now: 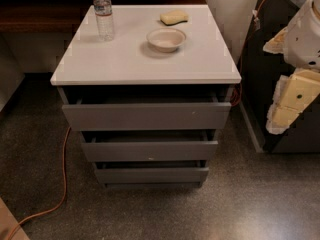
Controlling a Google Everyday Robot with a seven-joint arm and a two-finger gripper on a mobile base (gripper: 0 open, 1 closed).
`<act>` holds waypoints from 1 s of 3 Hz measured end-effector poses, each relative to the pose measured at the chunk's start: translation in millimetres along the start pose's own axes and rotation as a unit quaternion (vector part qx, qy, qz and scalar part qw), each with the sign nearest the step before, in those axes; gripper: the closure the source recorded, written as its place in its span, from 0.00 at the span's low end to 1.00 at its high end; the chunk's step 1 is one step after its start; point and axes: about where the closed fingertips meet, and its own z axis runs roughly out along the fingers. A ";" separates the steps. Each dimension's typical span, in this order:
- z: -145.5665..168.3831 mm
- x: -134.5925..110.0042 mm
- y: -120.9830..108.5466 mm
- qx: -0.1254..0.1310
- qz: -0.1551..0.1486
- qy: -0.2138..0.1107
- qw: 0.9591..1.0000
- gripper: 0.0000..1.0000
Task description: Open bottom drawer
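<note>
The bottom drawer (pixel 151 174) is the lowest, smallest-looking plain grey front of the white-topped cabinet (pixel 100 64). It stands out a little, with a dark gap above its front. The middle drawer (pixel 150 150) and the top drawer (pixel 146 115) above it also stand out a little. My gripper (pixel 294 95), white and cream-yellow, hangs at the right edge of the view. It is well to the right of the cabinet, higher than the cabinet top, and touches nothing.
On the cabinet top stand a water bottle (pixel 103 11), a white bowl (pixel 166 39) and a yellow sponge (pixel 174 17). An orange cable (pixel 63 179) runs over the speckled floor at the left. A dark cabinet (pixel 265 69) stands at the right behind my arm.
</note>
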 end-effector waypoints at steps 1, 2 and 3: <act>0.0 0.0 0.0 0.000 0.000 0.000 1.000 0.00; 19.2 -12.3 5.3 -0.013 -0.009 -0.008 1.000 0.00; 46.3 -29.6 21.5 -0.025 -0.035 -0.025 0.999 0.00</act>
